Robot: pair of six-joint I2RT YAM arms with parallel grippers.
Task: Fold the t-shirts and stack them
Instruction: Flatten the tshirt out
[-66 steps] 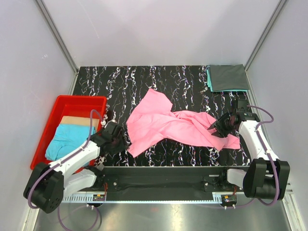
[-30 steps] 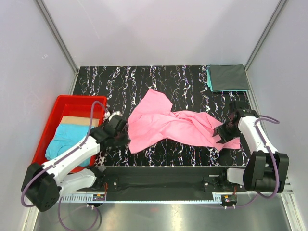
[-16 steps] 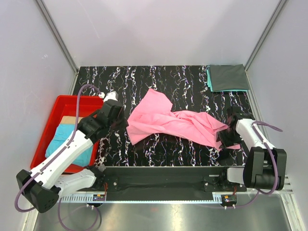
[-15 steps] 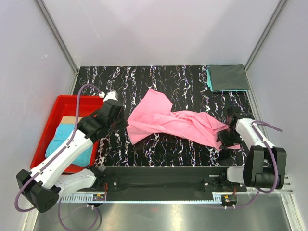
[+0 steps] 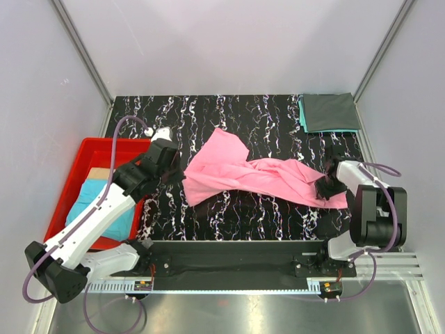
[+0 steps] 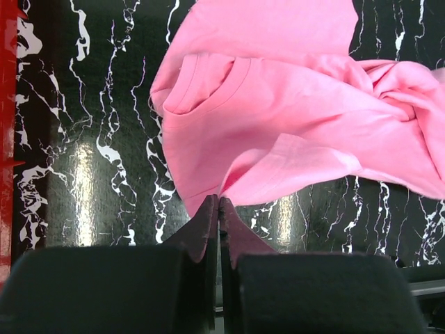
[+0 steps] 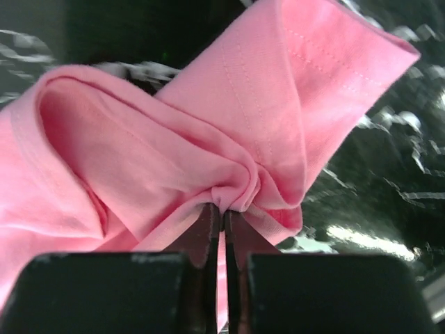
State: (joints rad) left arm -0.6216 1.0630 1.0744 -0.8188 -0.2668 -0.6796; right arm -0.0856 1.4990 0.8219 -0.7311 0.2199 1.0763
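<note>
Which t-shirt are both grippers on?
The bright pink cloth t-shirt, crumpled mid-table, pinched by left gripper and right gripper. The dark grey t-shirt lies folded far right; the light blue t-shirt sits in the red plastic bin.

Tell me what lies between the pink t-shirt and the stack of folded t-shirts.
Only bare black marbled table lies between the pink t-shirt and the folded stack, dark grey on teal; the top external view shows it.

Bunched pink t-shirt (image 7: 208, 132) in clamped hand (image 7: 222, 210)
</note>
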